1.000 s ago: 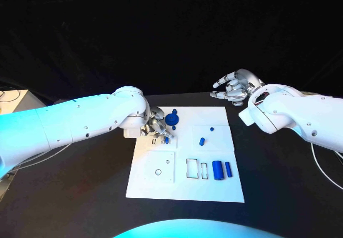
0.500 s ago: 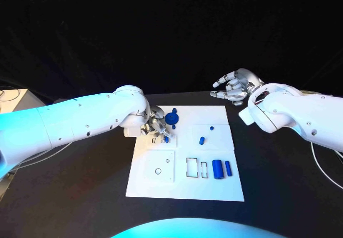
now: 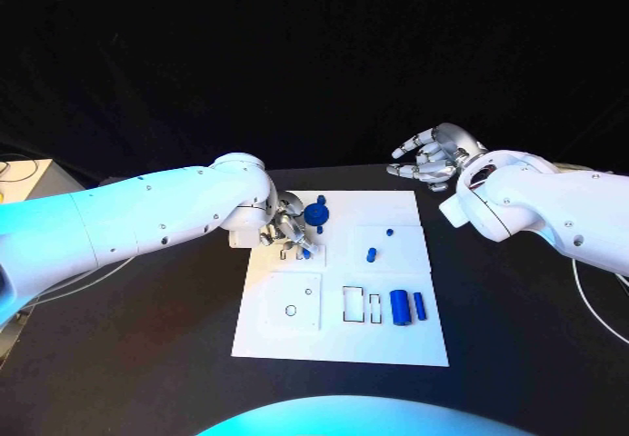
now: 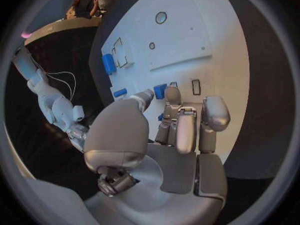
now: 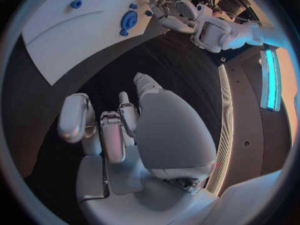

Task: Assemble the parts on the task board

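Task board (image 3: pixel 341 341) under left robot hand (image 3: pixel 291 230)

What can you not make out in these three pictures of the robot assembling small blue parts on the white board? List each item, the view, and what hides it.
1. Head view: what the left robot hand touches on the white rectangular task board; its fingers cover the spot.
2. Left wrist view: whether the small blue part at the fingertips is pinched or merely touched; the fingers overlap it.
3. Right wrist view: the round blue disc-shaped part is too small to show its detail.
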`<move>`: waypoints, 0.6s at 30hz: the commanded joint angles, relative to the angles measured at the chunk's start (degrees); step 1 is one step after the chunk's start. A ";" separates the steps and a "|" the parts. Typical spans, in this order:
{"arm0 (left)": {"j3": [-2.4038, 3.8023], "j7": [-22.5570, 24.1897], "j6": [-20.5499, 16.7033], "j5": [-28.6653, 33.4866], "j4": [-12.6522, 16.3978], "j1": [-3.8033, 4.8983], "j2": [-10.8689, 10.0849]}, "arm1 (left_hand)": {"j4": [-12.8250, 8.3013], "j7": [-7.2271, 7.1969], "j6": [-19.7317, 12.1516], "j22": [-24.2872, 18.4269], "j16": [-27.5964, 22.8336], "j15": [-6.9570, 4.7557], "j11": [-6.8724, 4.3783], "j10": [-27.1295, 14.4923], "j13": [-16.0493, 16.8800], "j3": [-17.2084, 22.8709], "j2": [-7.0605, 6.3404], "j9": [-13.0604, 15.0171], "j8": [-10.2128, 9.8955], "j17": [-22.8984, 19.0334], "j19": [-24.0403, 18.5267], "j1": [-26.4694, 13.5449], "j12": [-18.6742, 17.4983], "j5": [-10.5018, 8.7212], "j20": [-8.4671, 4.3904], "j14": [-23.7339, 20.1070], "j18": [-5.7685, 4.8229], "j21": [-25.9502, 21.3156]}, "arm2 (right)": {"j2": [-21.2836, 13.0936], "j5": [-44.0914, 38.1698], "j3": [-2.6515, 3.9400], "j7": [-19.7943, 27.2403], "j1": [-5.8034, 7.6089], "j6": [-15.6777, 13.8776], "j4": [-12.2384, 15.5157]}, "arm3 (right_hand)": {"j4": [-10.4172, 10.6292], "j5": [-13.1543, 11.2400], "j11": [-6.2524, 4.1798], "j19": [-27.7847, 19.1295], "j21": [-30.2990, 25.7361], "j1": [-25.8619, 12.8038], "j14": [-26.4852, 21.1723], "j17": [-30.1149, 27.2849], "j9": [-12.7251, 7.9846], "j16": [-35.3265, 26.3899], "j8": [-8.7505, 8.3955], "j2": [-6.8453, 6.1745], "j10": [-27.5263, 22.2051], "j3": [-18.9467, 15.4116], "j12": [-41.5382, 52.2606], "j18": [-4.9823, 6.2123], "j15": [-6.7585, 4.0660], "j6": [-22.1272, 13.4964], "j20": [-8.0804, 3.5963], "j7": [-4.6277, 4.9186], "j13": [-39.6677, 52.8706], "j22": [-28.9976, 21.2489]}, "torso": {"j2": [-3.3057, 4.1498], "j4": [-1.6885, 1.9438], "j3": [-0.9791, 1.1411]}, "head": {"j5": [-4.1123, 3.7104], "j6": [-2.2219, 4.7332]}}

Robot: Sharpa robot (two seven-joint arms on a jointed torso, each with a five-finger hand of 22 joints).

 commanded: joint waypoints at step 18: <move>0.00 0.29 -1.28 5.76 0.20 -0.02 -0.27 | -13.40 -0.49 -0.12 1.55 1.17 -0.72 -0.71 1.51 0.74 24.83 -1.04 5.04 0.44 6.39 0.76 1.53 -0.08 0.14 -0.65 2.98 -0.60 1.34 | 0.10 -0.33 0.00 -0.05 -0.23 1.10 -0.19 | -0.07 0.15 -0.03 -0.37 -0.32 -0.48 4.20 9.24 -0.05 -0.39 0.25 -0.06 -0.31 0.49 -0.37 0.71 0.31 -0.35 -0.10 0.13 1.06 0.61 | -0.05 0.01 0.06 | -0.12 -0.29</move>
